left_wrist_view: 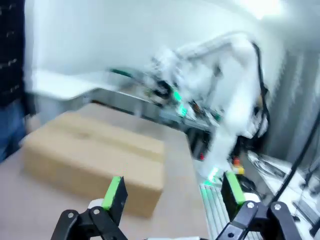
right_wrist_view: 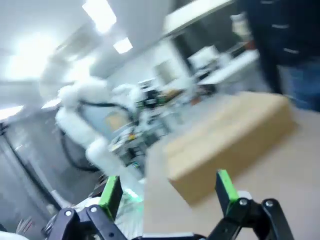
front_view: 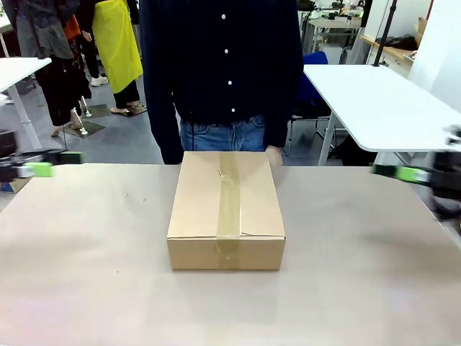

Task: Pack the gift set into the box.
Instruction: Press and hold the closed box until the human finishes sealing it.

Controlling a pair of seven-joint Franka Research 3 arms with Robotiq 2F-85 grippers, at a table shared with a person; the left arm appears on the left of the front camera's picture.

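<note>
Box: the box [front_view: 227, 209] sat shut on the tabletop [front_view: 86, 274], about midway between the left and right edges and nearer the far edge than the near one; top flaps closed; a strip of clear tape [front_view: 229, 205] ran along the middle of the top and down the near face; long side ran from near edge to far edge.
Person: stood at the far edge directly behind the box, in a dark buttoned shirt [front_view: 223, 58] and jeans; one hand, the person's hand [front_view: 274, 155], was just beside the box's far right corner; contact could not be told.
Left hand: the left hand [front_view: 29, 169] was at the left edge of the tabletop, well apart from the box, motion-blurred in the front view; in its own wrist view the left hand [left_wrist_view: 172, 192] had its green pads [left_wrist_view: 113, 194] spread wide with nothing between them; the box lay beyond it.
Right hand: the right hand [front_view: 414, 174] was at the right edge of the tabletop, well apart from the box, also blurred; in its wrist view the right hand [right_wrist_view: 167, 192] was spread wide and empty, the box ahead of its fingers.
Surroundings: a white table [front_view: 374, 101] stood behind the far right corner.
</note>
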